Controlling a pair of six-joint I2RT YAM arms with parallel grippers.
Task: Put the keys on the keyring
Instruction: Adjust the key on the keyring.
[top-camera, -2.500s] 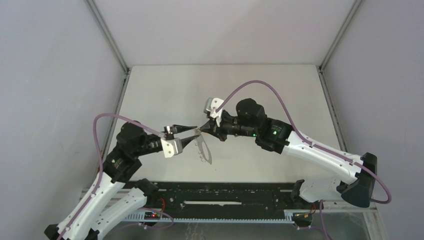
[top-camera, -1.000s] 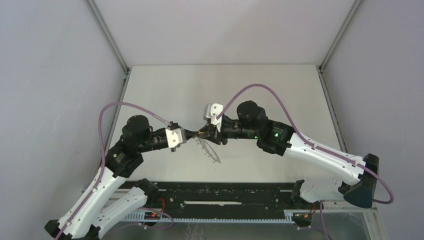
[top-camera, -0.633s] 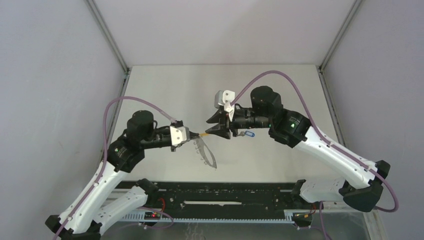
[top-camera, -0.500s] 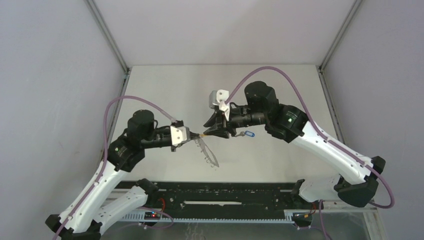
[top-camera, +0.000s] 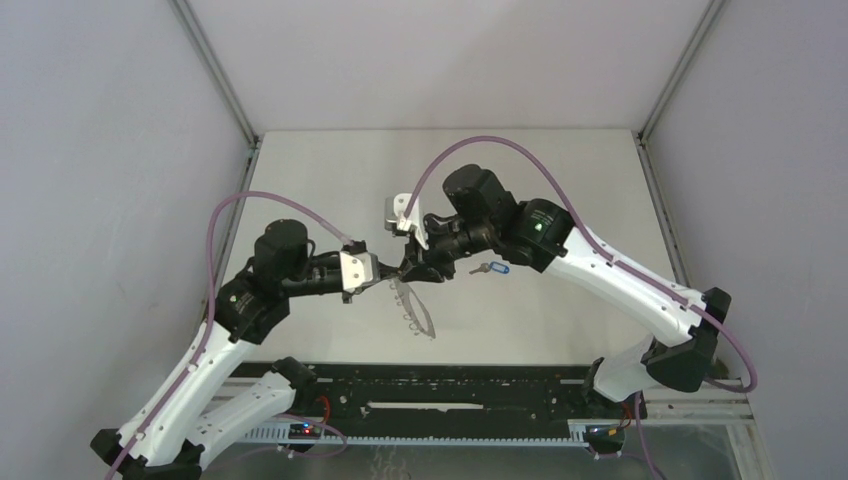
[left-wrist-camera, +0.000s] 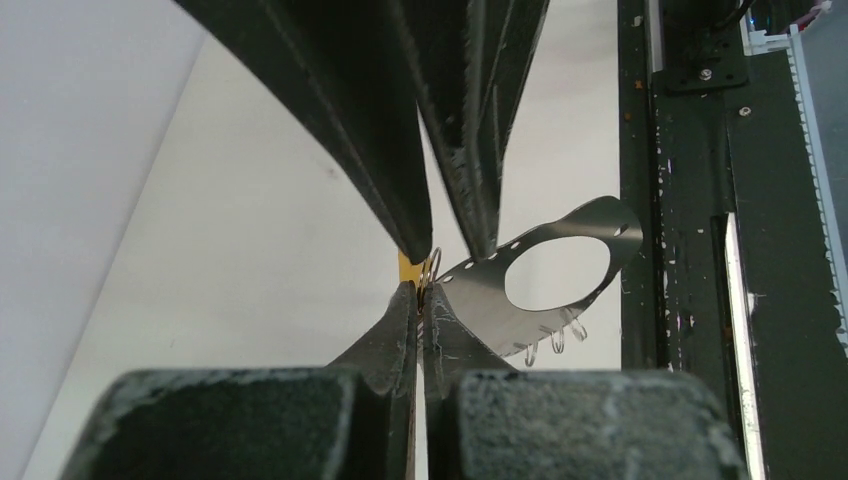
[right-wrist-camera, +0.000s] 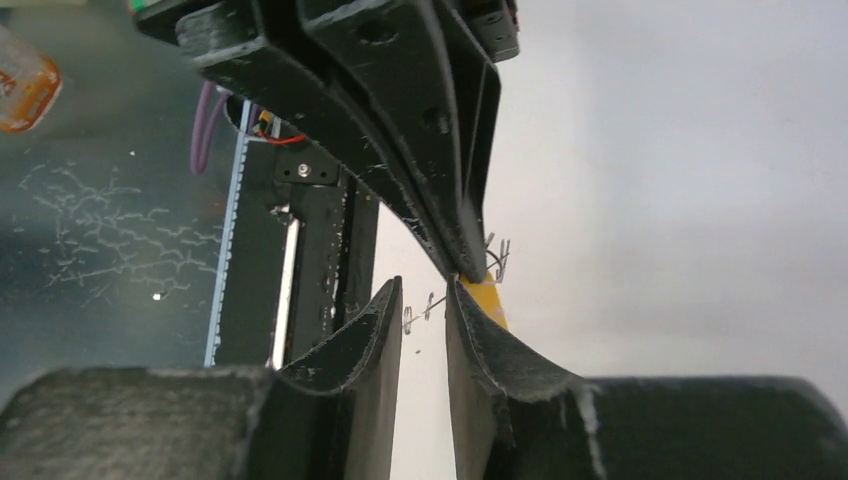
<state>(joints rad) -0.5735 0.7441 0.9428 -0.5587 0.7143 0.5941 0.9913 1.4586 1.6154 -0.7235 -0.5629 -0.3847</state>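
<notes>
Two robot arms meet above the middle of a pale desk (top-camera: 330, 180); the left jaws are pressed together on the looped edge of the keyring (left-wrist-camera: 475, 295), which hangs from them clear of the desk, a thin dark metal plate with an oval opening and a row of small wire loops. The yellow key (left-wrist-camera: 407, 268) shows only as a sliver of yellow at the very tips of those jaws; whether it is pinched along with the ring cannot be told. The right jaws stand slightly apart, tip to tip with the left ones, straddling one wire loop and gripping nothing. The blue key (top-camera: 491, 268) lies on the desk just beside the wrist of the right arm (top-camera: 600, 270), apart from the ring.

By its look the keyring is light, stiff and slick, likely to swing or twist when nudged; it seems best held at the rim close to the loop being worked. The keys appear light and rigid; the plastic head probably offers the surest hold.

Only the overhead view shows the blue key and the ring dangling; only the left wrist view shows the plate's opening and loops plainly; both wrist views show the gap between the right jaws, with a tiny loop in it.
</notes>
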